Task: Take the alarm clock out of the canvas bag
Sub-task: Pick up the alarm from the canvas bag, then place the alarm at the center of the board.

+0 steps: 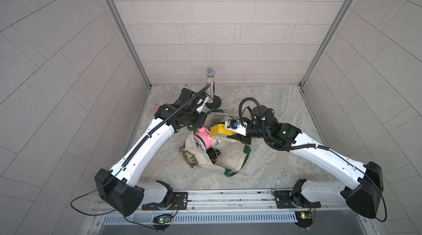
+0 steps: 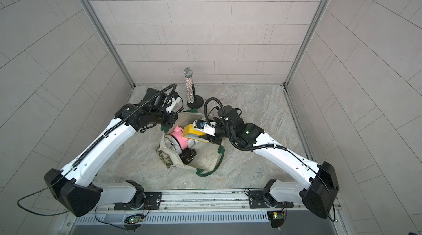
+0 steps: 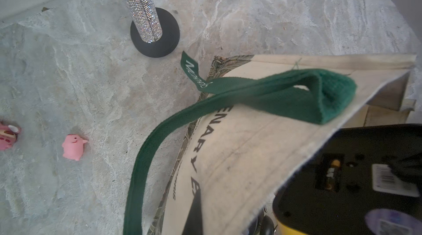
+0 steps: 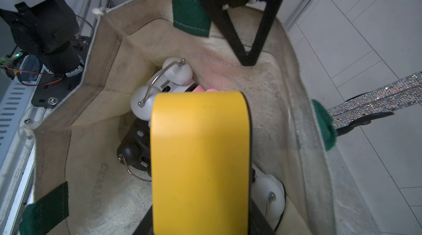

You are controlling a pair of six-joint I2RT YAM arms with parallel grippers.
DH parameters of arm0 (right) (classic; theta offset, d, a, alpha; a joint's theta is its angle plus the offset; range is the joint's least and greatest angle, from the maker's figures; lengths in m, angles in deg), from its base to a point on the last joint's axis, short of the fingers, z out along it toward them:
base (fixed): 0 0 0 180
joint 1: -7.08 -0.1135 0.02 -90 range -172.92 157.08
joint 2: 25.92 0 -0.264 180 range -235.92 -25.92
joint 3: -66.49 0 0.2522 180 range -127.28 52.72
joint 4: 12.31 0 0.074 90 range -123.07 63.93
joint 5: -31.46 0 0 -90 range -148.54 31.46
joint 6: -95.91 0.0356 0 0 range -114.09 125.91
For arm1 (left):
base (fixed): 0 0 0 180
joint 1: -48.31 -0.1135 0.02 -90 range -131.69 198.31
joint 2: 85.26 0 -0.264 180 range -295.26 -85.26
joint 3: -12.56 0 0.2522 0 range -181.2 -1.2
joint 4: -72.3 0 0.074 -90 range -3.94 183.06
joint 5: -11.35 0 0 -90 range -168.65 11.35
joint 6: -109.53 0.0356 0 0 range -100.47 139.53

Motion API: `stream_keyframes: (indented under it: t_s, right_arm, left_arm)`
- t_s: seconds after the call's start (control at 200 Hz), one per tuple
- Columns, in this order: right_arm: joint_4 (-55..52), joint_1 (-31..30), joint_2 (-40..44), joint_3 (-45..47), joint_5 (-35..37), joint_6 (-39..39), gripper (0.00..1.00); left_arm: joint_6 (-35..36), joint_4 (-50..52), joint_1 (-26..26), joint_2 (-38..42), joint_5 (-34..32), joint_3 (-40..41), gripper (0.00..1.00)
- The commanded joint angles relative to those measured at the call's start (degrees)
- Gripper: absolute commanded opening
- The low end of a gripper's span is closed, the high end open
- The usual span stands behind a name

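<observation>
Left pincer [image 4: 247, 61]: pressed together on canvas bag [image 4: 109, 80] rim, holding it up.
Right pincer [image 1: 227, 138]: pinching yellow alarm clock [image 4: 201, 154] at bag's mouth.
Hidden: clock's face; white twin-bell clock [image 4: 164, 85] inside, partly covered.

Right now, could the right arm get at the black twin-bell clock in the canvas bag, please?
Probably not: the right tool is shut on the yellow alarm clock, which hangs over the mouth of the canvas bag above the black twin-bell clock.
</observation>
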Motion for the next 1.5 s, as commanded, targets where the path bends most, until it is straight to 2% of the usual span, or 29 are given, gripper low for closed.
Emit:
stream_keyframes:
  t_s: [0.0,0.29,0.485,0.656,0.841,0.931,1.071,1.271,1.371,1.431,1.491]
  right_arm:
    - [5.44,-0.19,0.51,-0.49,-3.12,2.84,0.13]
    - [3.07,0.18,2.08,-4.51,-4.59,4.99,0.14]
    - [1.71,4.82,5.07,-10.55,-8.47,15.73,0.15]
    - [1.86,14.19,5.24,-16.88,-13.67,28.54,0.12]
    - [7.07,24.29,6.40,-16.10,-7.26,35.88,0.18]
    - [7.73,30.60,4.91,-16.44,-5.84,40.53,0.16]
    - [8.54,41.54,0.81,-15.50,-4.67,52.90,0.14]
    - [17.54,51.51,-6.68,-7.16,-8.23,63.50,0.15]
    - [34.69,56.43,-12.69,-0.05,-15.89,75.69,0.16]
    - [43.58,58.58,-16.99,3.51,-17.53,82.40,0.13]
    - [48.36,59.86,-20.54,5.48,-18.22,85.63,0.12]
  left_arm:
    - [0.31,-4.26,-0.23,1.53,0.24,-1.55,0.00]
    - [-1.51,-4.20,-1.05,1.31,-0.74,-1.88,0.00]
    - [-2.19,-4.24,-1.66,1.12,-0.74,-1.82,0.00]
    - [-2.62,-4.20,-1.76,1.13,-0.38,-1.86,0.00]
    - [-2.96,-4.17,-1.75,1.26,0.02,-1.90,0.00]
    - [-2.78,-4.07,-1.76,1.29,-0.02,-1.99,0.00]
    - [-2.98,-4.09,-1.75,1.20,0.35,-2.26,0.00]
    - [-3.10,-3.54,-1.76,1.09,-0.21,-2.17,0.00]
    - [-3.10,-3.19,-1.76,0.89,0.66,-2.68,0.00]
    - [-3.23,-3.27,-1.76,0.85,0.97,-2.70,0.00]
    - [-3.25,-3.36,-1.76,0.91,0.99,-2.61,0.00]
